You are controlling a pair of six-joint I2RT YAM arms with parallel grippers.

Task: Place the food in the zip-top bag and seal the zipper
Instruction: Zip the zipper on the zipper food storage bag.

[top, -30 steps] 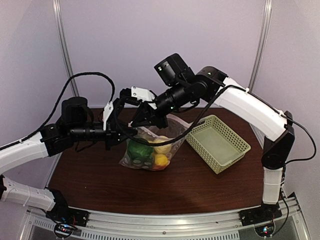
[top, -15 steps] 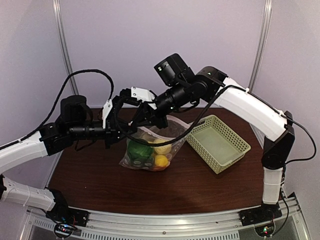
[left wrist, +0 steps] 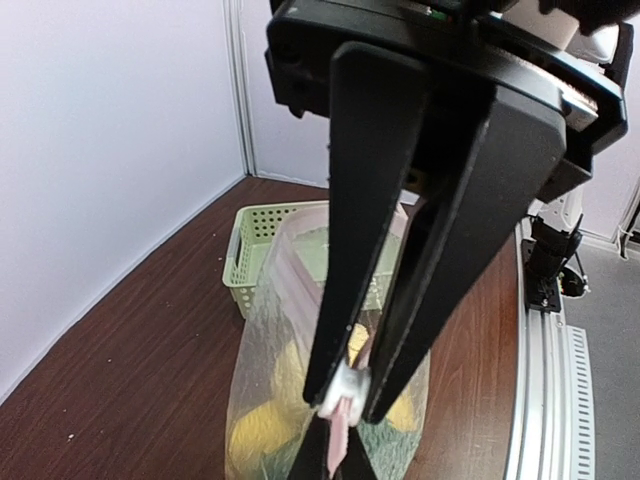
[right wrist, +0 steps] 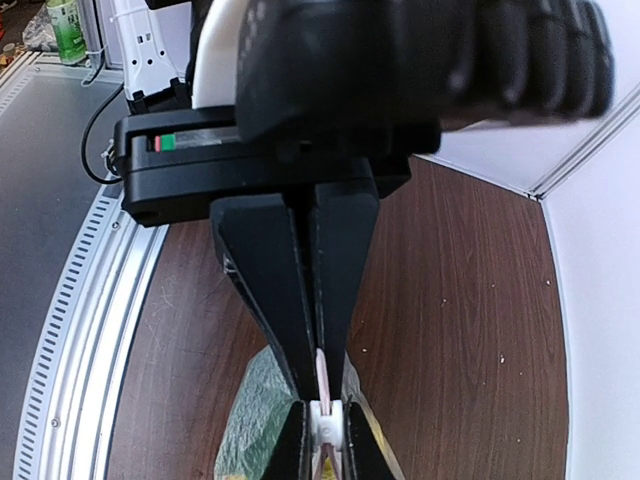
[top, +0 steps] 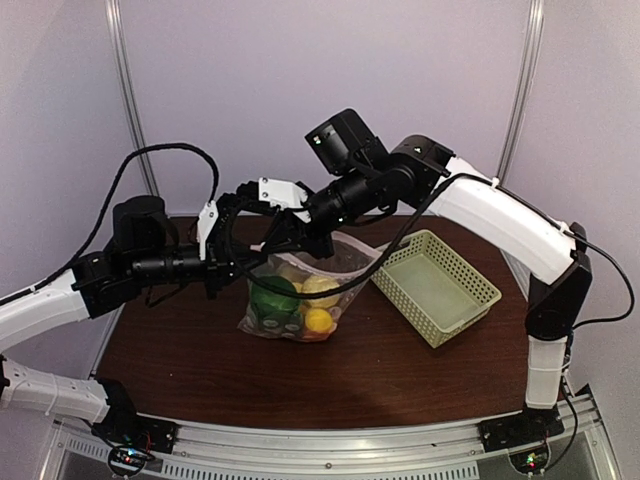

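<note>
The zip-top bag (top: 300,300) stands on the table with the food inside: a green piece (top: 275,298) and yellow pieces (top: 320,320) show through the plastic. In the left wrist view my left gripper (left wrist: 344,405) is shut on the pink zipper strip at the bag's (left wrist: 265,400) mouth. In the right wrist view my right gripper (right wrist: 320,394) is shut on the white slider, right beside the strip's held end. Both grippers meet at the left end of the mouth, left (top: 258,262) and right (top: 283,243). The other food pieces are hidden.
A pale green lattice basket (top: 435,285) sits on the brown table to the right of the bag, its near rim close to the bag's right edge; it also shows in the left wrist view (left wrist: 255,250). Purple walls close in the back and sides.
My left gripper has shifted slightly left with the zipper strip. My right gripper has barely moved and keeps its hold. The bag stays in place.
</note>
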